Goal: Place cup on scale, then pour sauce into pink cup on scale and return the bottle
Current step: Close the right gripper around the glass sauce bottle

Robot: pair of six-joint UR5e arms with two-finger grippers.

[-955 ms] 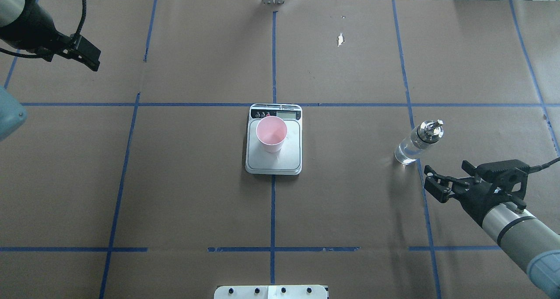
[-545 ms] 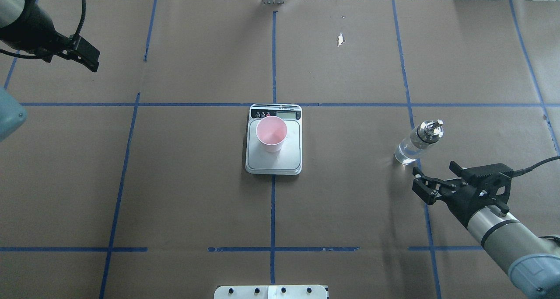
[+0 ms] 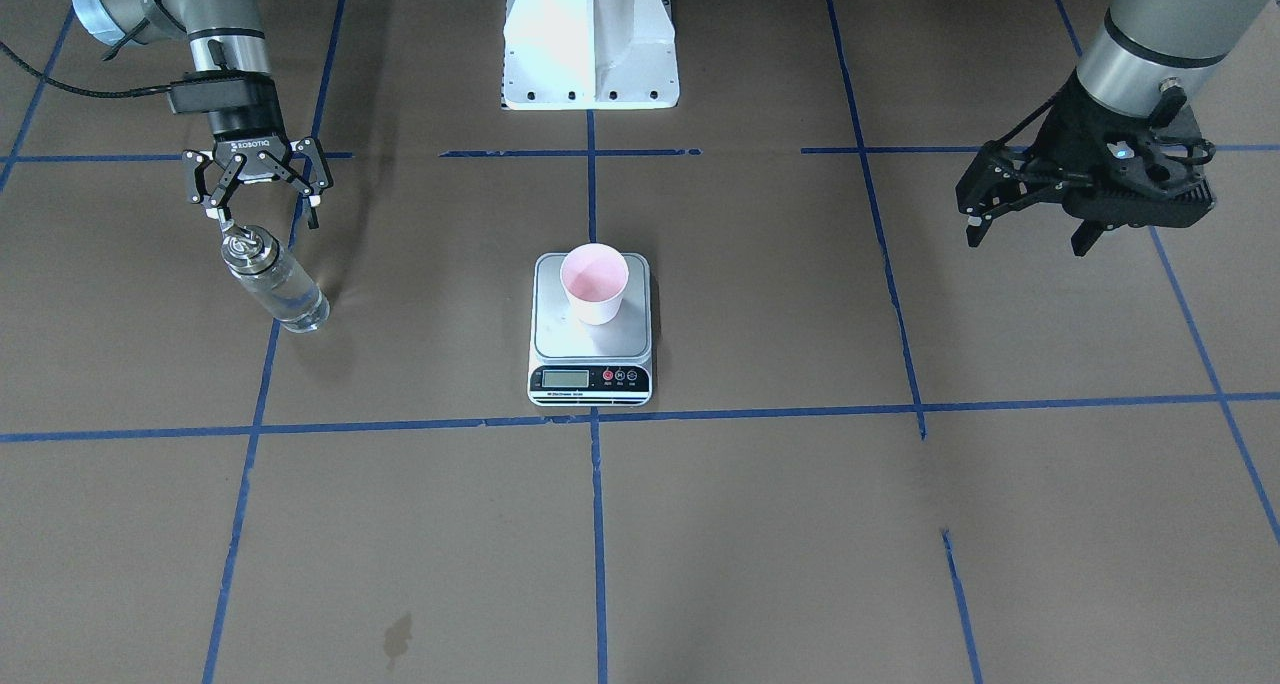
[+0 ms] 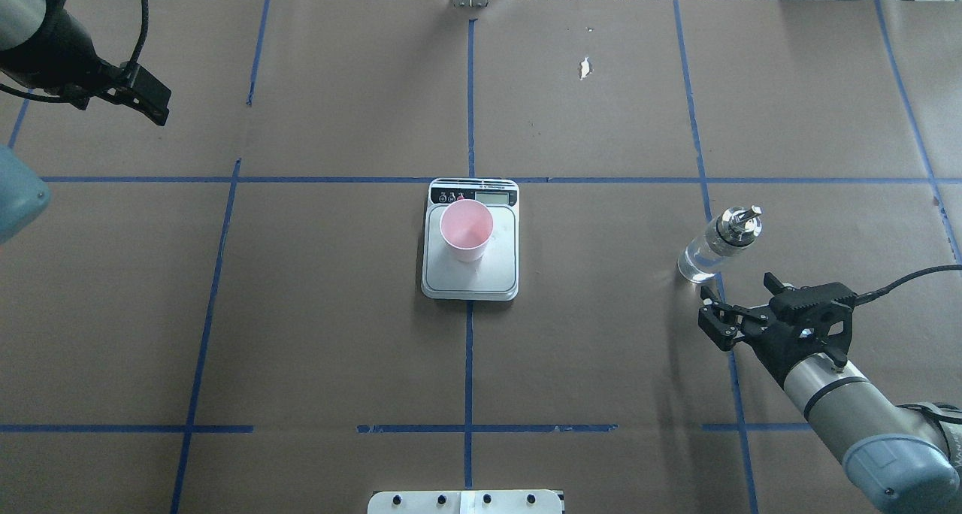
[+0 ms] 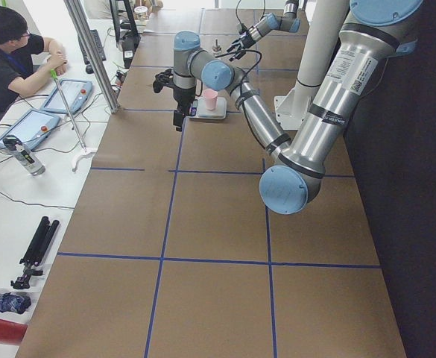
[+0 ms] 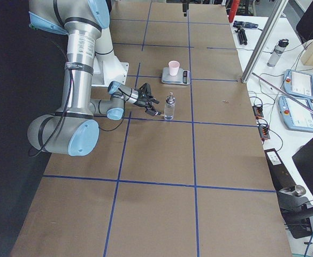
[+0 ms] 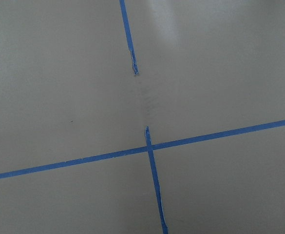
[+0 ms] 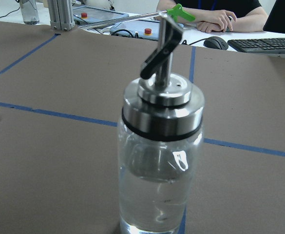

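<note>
**Left to right, overhead view.** The left gripper (image 4: 144,93) hangs above the far left of the table (image 4: 316,349), which is covered in brown paper marked off with blue tape (image 4: 467,364). In the front-facing view its fingers (image 3: 975,226) are spread wide and hold nothing. The left wrist view shows only the paper and two crossing tape lines beneath this gripper.

Well apart from the left gripper, toward the robot's right and nearer the table's middle, lies the scale (image 4: 470,279). Its display strip is on the side away from the robot. The cup (image 4: 467,230) stands upright on the platform with its pink inside showing. It sits near the middle of the platform and touches neither gripper.

Further right, well apart from the scale, the bottle (image 4: 710,247) stands upright on a tape line with its silver pourer cap (image 8: 161,105) on. The sauce (image 8: 152,200) fills its lower part.

The bottle stands just ahead of the right gripper (image 4: 712,317), on the side away from the robot, close to the fingertips but not touching them. The jaws are wide apart and empty, and they face the bottle. In the right wrist view the bottle fills the centre.
</note>
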